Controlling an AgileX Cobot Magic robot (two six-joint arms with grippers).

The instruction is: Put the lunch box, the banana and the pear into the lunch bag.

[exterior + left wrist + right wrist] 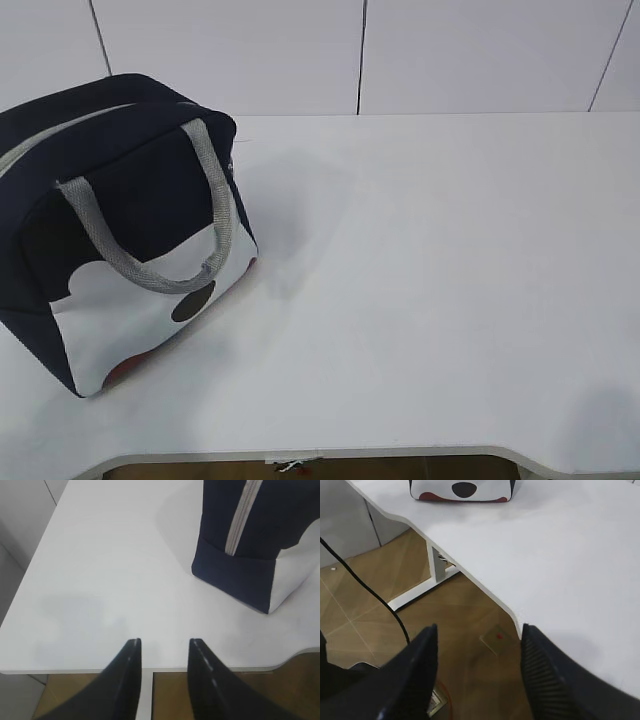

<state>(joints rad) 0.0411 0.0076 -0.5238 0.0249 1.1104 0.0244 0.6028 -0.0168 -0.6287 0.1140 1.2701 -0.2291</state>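
The navy lunch bag [120, 220] stands at the table's left, its grey zipper closed along the top and a grey handle hanging over its white spotted side. In the left wrist view the lunch bag [250, 540] shows at the upper right, well clear of my left gripper [164, 642], which hangs open and empty over the table's front edge. My right gripper [479, 630] is open and empty, off the table's edge above the floor, with the lunch bag [462, 490] far at the top. The lunch box, banana and pear are out of view. Neither gripper appears in the exterior view.
The white table [450, 280] runs to a curved front edge with a cut-out. White wall panels [470, 50] stand behind it. Below lie a wooden floor [380, 580], a black cable [365, 585] and a table leg [436, 565].
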